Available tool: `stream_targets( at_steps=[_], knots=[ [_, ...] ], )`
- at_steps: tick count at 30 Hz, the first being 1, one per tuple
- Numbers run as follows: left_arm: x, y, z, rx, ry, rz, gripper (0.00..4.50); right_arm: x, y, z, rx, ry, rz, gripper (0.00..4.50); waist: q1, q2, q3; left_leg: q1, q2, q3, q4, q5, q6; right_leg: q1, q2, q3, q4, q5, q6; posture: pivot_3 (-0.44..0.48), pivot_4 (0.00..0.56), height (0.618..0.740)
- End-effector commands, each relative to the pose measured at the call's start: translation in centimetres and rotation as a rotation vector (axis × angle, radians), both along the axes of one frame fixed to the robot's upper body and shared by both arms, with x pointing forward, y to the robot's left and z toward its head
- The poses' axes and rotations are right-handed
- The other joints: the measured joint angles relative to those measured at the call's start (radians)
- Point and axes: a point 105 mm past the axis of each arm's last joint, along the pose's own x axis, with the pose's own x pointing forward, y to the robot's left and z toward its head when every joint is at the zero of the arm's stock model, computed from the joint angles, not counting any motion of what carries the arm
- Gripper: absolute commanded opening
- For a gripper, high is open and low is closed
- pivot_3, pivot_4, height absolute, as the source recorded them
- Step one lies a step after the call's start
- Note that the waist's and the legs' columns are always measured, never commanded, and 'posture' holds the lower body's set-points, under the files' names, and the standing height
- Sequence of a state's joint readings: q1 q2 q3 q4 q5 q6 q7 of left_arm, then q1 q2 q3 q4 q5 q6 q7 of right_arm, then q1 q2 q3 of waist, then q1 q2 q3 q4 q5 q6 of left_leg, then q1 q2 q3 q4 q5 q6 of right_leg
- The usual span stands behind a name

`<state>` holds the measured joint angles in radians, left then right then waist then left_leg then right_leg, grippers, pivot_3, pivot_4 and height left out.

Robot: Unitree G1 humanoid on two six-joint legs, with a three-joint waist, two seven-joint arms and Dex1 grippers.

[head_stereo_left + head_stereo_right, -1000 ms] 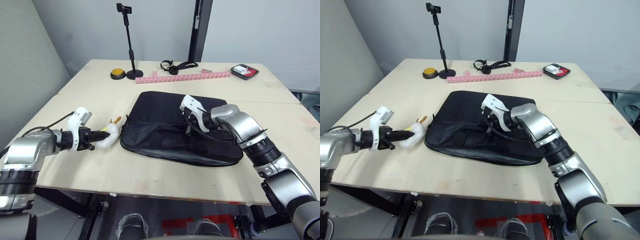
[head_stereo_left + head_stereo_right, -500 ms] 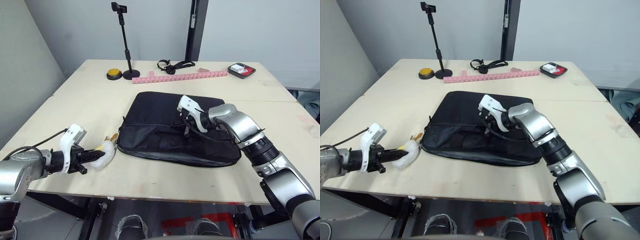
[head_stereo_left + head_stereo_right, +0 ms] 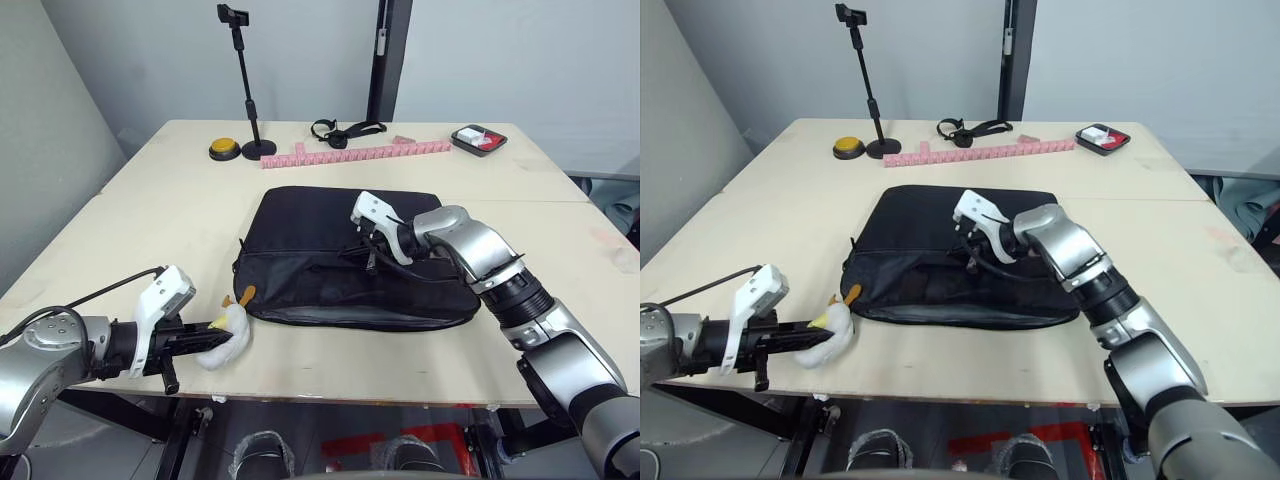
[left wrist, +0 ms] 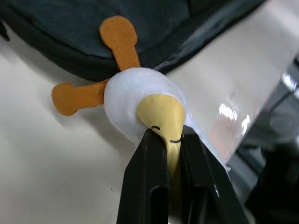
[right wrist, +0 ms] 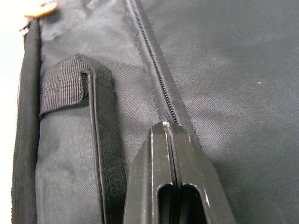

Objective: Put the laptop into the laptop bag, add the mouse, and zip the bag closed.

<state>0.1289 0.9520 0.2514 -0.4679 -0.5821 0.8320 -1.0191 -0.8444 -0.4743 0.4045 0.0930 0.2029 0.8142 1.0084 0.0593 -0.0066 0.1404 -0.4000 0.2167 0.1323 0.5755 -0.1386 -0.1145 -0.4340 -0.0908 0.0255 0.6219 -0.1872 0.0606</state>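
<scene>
The black laptop bag [image 3: 340, 260] lies flat in the middle of the table, its strap handle [image 5: 65, 86] folded against its top. My right gripper [image 3: 368, 262] rests shut on the bag's top face, its tips at a zipper line [image 5: 154, 65]. I cannot see a pull between the fingers. My left gripper [image 3: 215, 338] is shut on a fluffy white-and-yellow toy [image 4: 135, 98] with orange feet. It holds the toy on the table just in front of the bag's near left corner, close to the front edge. The laptop and the mouse are hidden or out of view.
Along the far side stand a black phone stand [image 3: 245, 80], a yellow button [image 3: 224, 149], a pink strip [image 3: 355, 153], a black strap [image 3: 345, 130] and a dark tray [image 3: 478, 139]. Bare tabletop lies left and right of the bag.
My left gripper has pulled the toy back toward the table's front edge and a little to the right. The right gripper stays on the bag. The camera has shifted slightly.
</scene>
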Motion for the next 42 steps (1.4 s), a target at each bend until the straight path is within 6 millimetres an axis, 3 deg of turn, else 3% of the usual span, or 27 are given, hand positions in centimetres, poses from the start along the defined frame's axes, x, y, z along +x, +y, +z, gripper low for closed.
stream_targets(
  at_steps=[1,7,10,14,18,23,26,30,35,40,42],
  knots=[
    [-0.1,-1.9,-0.4,0.028,-0.032,-0.102,0.03,0.0,-0.5,-1.7,-0.066,0.046,-0.024,0.0,-0.001,0.0,0.0,0.0,0.0,0.0,0.0,0.0,0.0,0.0,0.0,0.0,0.0,0.0,0.0,0.0,0.15,0.739],
    [0.9,-3.9,-1.3,0.096,-0.102,-0.166,0.03,0.1,-0.7,-1.6,-0.07,0.048,-0.027,0.0,0.001,0.0,-0.002,0.0,0.0,0.0,0.0,0.0,0.0,0.0,0.0,0.0,0.001,0.0,0.0,0.0,0.15,0.739],
    [1.7,-5.3,-0.8,0.105,-0.181,-0.212,0.03,0.0,-0.8,-1.6,-0.071,0.051,-0.027,0.0,0.008,0.001,-0.003,0.001,0.0,0.001,0.001,0.0,0.0,0.001,-0.001,0.0,0.002,0.0,0.0,0.0,0.15,0.739],
    [0.7,-8.6,0.1,-0.012,-0.217,-0.366,0.03,0.1,-0.8,-1.6,-0.07,0.054,-0.034,0.0,0.011,0.001,-0.003,0.001,-0.001,0.001,0.003,0.0,0.0,0.001,-0.001,0.0,0.004,0.0,-0.001,0.0,0.15,0.739],
    [0.5,-10.4,-0.7,-0.029,-0.21,-0.502,0.03,0.3,-0.7,-1.4,-0.069,0.047,-0.036,0.0,0.008,0.001,-0.003,0.0,0.0,0.001,0.004,0.0,0.0,0.001,-0.001,0.0,0.004,0.0,-0.001,0.0,0.15,0.739],
    [2.5,-12.0,-1.0,-0.077,-0.214,-0.539,0.03,0.6,-0.6,-1.0,-0.064,0.04,-0.039,0.0,0.007,0.001,-0.003,0.0,0.0,0.001,0.004,0.0,0.0,0.0,-0.001,0.001,0.005,0.0,-0.001,0.0,0.15,0.739],
    [3.1,-14.0,-0.4,-0.13,-0.226,-0.613,0.03,0.6,-0.8,-0.9,-0.063,0.038,-0.045,0.0,0.008,0.001,-0.003,0.0,0.0,0.001,0.004,0.0,0.0,0.0,-0.001,0.001,0.005,0.001,-0.001,0.0,0.15,0.739],
    [2.6,-16.6,0.5,-0.254,-0.205,-0.759,0.03,0.5,-1.0,-1.0,-0.067,0.039,-0.051,0.0,0.011,0.001,-0.003,0.0,-0.001,0.002,0.006,0.001,0.001,0.001,-0.001,0.001,0.006,0.001,-0.001,0.0,0.15,0.739],
    [2.3,-17.7,0.6,-0.326,-0.144,-0.852,0.03,0.5,-1.2,-0.8,-0.066,0.037,-0.066,0.0,0.01,0.001,-0.003,0.0,0.0,0.002,0.005,0.001,0.001,0.0,-0.001,0.001,0.006,0.001,-0.001,0.0,0.15,0.739],
    [3.0,-17.0,0.6,-0.309,-0.132,-0.832,0.03,0.5,-1.4,-0.7,-0.064,0.034,-0.079,0.0,0.012,0.001,-0.003,0.0,0.0,0.002,0.005,0.001,0.001,0.0,-0.001,0.001,0.006,0.001,-0.001,0.0,0.15,0.739],
    [3.5,-16.1,0.1,-0.273,-0.113,-0.784,0.8,0.5,-1.6,-0.7,-0.067,0.031,-0.083,0.0,0.013,0.001,-0.003,0.0,0.0,0.002,0.005,0.001,0.001,0.0,-0.001,0.001,0.006,0.001,-0.001,0.0,0.15,0.739]
  ],
)
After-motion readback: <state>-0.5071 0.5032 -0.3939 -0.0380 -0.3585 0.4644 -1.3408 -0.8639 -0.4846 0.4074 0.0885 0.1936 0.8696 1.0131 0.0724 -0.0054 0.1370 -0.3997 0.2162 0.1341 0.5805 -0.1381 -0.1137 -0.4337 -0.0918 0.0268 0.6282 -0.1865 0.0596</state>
